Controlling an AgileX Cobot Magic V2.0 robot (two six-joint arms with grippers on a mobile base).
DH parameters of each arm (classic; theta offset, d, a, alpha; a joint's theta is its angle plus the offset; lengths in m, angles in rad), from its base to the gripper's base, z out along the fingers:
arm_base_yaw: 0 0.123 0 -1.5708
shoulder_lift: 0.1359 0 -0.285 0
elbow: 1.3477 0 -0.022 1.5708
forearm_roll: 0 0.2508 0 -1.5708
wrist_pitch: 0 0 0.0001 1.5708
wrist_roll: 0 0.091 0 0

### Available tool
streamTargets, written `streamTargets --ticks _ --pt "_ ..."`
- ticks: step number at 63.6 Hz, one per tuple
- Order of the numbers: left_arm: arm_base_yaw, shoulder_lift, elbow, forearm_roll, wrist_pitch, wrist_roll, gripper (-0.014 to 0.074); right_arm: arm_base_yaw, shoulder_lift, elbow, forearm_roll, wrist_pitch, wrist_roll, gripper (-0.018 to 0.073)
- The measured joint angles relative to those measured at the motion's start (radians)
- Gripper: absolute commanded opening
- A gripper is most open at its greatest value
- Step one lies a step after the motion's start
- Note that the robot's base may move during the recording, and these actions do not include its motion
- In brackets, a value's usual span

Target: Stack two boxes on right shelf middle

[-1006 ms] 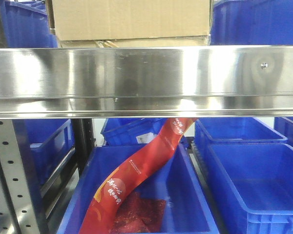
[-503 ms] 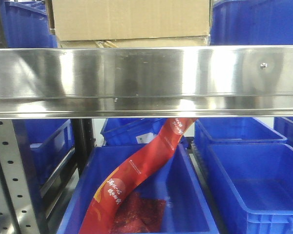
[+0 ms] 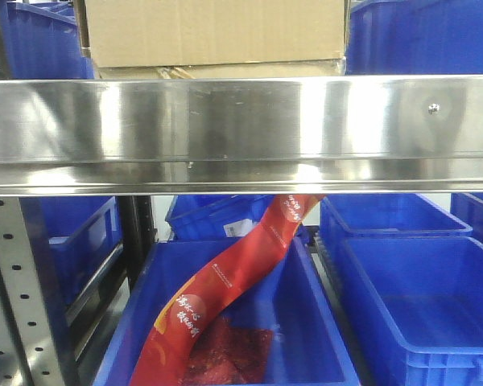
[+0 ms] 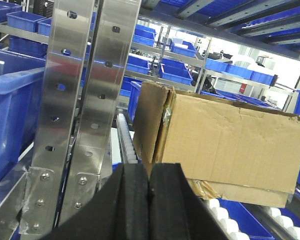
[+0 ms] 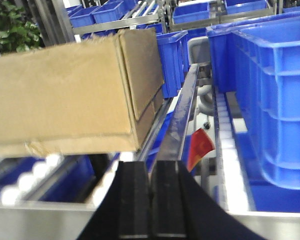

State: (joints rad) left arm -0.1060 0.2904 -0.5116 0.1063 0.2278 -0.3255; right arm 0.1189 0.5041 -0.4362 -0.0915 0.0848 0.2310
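Note:
A plain brown cardboard box (image 3: 217,32) rests on a thin paler cardboard layer (image 3: 225,71), both on the steel shelf level behind its shiny front lip (image 3: 241,129). In the left wrist view the box (image 4: 230,140) shows a dented face and an open side flap, with the paler layer and torn tape (image 4: 250,192) under it. My left gripper (image 4: 149,185) is shut and empty, just in front of the box's left corner. In the right wrist view the box (image 5: 65,95) lies to the upper left. My right gripper (image 5: 151,200) is shut and empty, short of the box's right end.
Blue bins flank the box on the shelf (image 3: 419,36) (image 3: 40,40), one tall bin close on the right (image 5: 275,100). Perforated steel uprights (image 4: 85,100) stand left of the box. White rollers (image 4: 225,220) carry it. Below, a blue bin (image 3: 233,322) holds a red banner (image 3: 225,289).

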Motion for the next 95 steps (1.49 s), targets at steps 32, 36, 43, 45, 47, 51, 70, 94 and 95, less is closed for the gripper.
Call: streamTargets --ticks 32,36,43,45,47,51,70,94,95 --pt "0.0 -0.002 0.0 0.0 0.0 0.0 -0.0111 -0.138 -0.493 0.346 0.11 0.024 -0.273 -0.0162" --pt "0.0 -0.002 0.0 0.0 -0.002 0.0 -0.0111 -0.138 -0.497 0.375 0.111 0.029 -0.273 -0.0162" --pt "0.0 -0.002 0.002 0.0 -0.002 0.0 -0.0111 -0.14 -0.497 0.414 0.114 0.027 -0.275 -0.0162" --pt "0.0 -0.002 0.002 0.0 -0.004 0.0 -0.0111 -0.14 -0.497 0.421 0.114 0.022 -0.275 -0.0162" --pt "0.0 -0.002 0.002 0.001 -0.005 0.0 -0.0111 -0.14 -0.497 0.429 0.114 0.02 -0.275 -0.0162" --pt "0.0 -0.002 0.002 0.001 -0.009 0.0 -0.0111 -0.14 -0.497 0.434 0.114 0.009 -0.275 -0.0162" --pt "0.0 -0.002 0.004 0.001 -0.018 0.0 -0.0111 -0.178 -0.497 0.436 0.116 -0.022 -0.275 -0.0162" --pt "0.0 -0.002 0.004 0.001 -0.018 0.0 -0.0111 -0.203 -0.497 0.436 0.124 -0.024 -0.277 -0.0162" --pt "0.0 -0.002 0.004 0.001 -0.018 0.0 -0.0111 -0.203 -0.497 0.436 0.124 -0.024 -0.277 -0.0162"
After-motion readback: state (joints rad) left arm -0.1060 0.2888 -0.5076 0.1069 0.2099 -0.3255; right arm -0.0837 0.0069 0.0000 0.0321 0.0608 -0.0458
